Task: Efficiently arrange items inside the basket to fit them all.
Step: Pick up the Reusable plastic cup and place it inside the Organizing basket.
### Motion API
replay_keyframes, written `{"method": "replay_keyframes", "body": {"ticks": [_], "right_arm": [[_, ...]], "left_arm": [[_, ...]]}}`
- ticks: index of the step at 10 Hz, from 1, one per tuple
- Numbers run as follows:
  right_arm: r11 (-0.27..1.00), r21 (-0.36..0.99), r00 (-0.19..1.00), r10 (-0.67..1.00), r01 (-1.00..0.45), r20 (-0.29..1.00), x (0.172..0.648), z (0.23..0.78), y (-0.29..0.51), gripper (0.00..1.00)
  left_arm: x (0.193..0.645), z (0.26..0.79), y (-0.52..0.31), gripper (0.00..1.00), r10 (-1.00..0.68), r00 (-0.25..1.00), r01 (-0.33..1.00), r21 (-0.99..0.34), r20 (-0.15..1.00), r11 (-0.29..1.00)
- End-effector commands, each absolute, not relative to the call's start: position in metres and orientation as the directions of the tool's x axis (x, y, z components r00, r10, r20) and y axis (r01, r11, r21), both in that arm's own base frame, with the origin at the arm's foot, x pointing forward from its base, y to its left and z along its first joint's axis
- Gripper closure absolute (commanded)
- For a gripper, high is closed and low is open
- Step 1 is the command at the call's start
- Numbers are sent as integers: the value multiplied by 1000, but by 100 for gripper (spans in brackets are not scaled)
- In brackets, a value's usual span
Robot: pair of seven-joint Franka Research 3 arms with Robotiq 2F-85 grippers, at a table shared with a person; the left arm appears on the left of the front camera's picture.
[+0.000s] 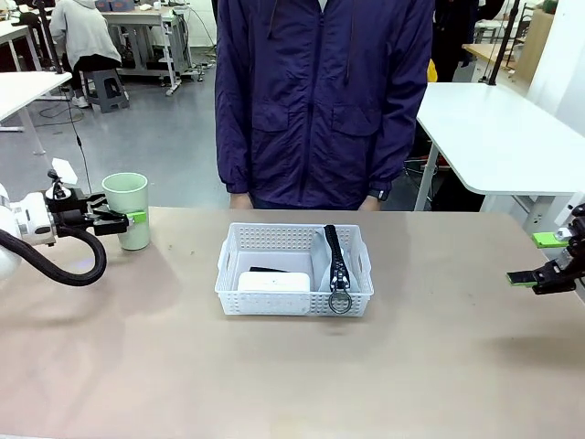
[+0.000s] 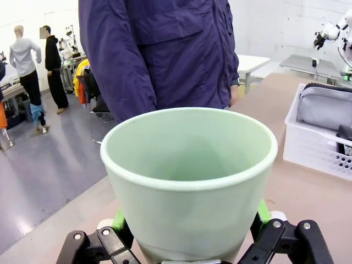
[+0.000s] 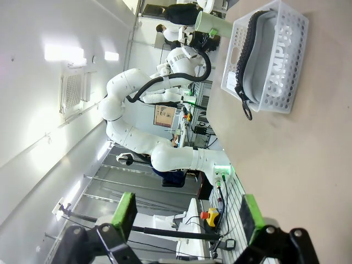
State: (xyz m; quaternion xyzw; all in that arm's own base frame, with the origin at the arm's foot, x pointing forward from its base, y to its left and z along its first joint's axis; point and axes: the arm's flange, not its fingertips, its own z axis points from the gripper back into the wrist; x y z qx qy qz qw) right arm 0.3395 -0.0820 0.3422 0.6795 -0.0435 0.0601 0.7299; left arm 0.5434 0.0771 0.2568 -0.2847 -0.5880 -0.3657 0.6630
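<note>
Left pincer (image 1: 128, 219) stands wide open with its green pads either side of the pale green plastic cup (image 1: 127, 209), not yet clamped, on the counter (image 1: 292, 375) well left of the white perforated plastic basket (image 1: 294, 272). Right pincer (image 1: 541, 259) hangs open and empty at the far right. Inside the basket already: one grey zip pouch with black zipper band (image 1: 336, 265), standing on edge, one white flat rounded box (image 1: 274, 281), and something black behind the box, probably the stapler. By my count three items are in and one cup is left.

Cup (image 1: 127, 209) left of basket (image 1: 294, 302) (pouch (image 1: 336, 261) inside)
</note>
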Motion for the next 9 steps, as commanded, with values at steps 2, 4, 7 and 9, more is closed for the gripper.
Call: {"method": "replay_keyframes", "body": {"ticks": [2,4,7,9], "right_arm": [[65,984,986,44,-165,163,336,344,-86,0],[65,984,986,44,-165,163,336,344,-86,0],[65,984,986,44,-165,163,336,344,-86,0],[65,984,986,44,-165,163,336,344,-86,0]], "left_arm": [[537,257,78,45,-138,13,813,70,990,578],[535,259,78,100,-137,20,812,64,990,581],[532,261,79,70,-142,20,809,67,990,583],[514,281,80,100,-135,22,805,63,991,590]]}}
